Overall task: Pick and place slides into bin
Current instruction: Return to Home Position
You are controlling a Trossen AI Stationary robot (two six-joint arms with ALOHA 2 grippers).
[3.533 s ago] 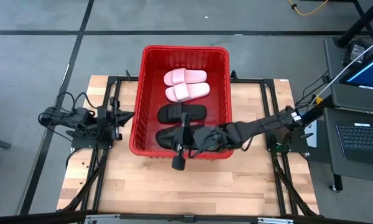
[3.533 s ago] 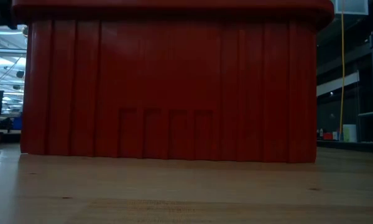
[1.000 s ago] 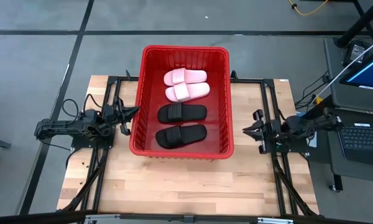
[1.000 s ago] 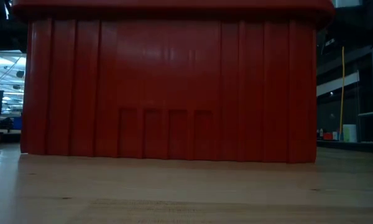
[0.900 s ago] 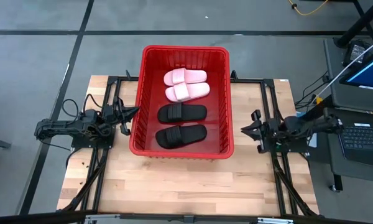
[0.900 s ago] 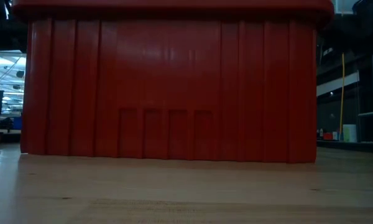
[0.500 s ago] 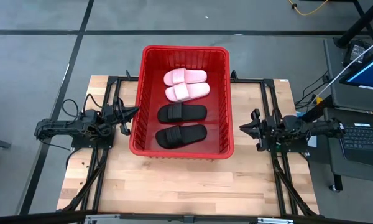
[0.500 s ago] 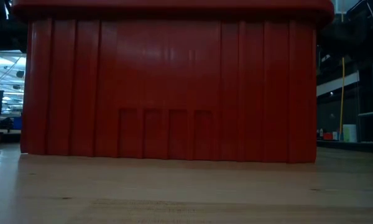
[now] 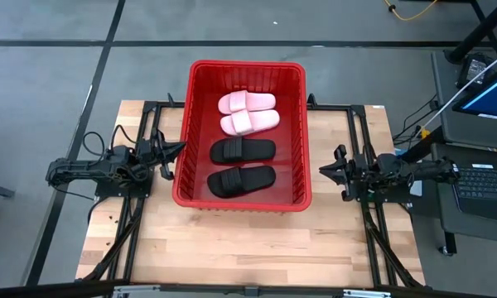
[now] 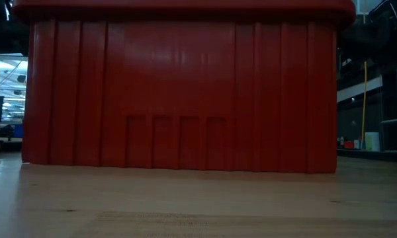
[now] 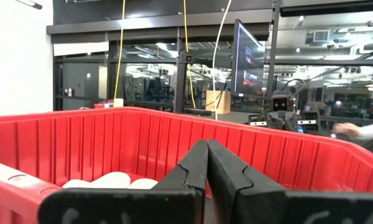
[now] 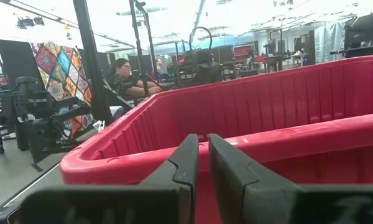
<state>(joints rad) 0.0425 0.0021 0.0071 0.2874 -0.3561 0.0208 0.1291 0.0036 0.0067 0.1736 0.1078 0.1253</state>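
The red bin (image 9: pixel 182 157) stands on the far middle of the wooden table (image 9: pixel 248 248); its near wall (image 10: pixel 182 92) fills the low view. Inside lie the slides, soles down: two pale pink (image 9: pixel 248 103) (image 9: pixel 250 122) at the far end, two black (image 9: pixel 243 150) (image 9: pixel 241 180) at the near end. My left gripper (image 9: pixel 180 147) (image 11: pixel 207 142) waits shut just outside the bin's left wall, pointing at it. My right gripper (image 9: pixel 321 170) (image 12: pixel 203 138) waits outside the right wall, pointing at it, a narrow gap between its fingers, with nothing in them.
A desk with a laptop (image 9: pixel 480 178) and a screen stands beyond the table's right edge. Bare wood lies between the bin and the near edge. People (image 12: pixel 121 74) sit in the room beyond; a hand (image 11: pixel 360 129) shows far behind the bin.
My right gripper, drawn back at the table's right side, has swung a little toward the far edge and far out from over the bin and now lies level, pointing at the bin's right wall. The bin and the slides have stayed where they were.
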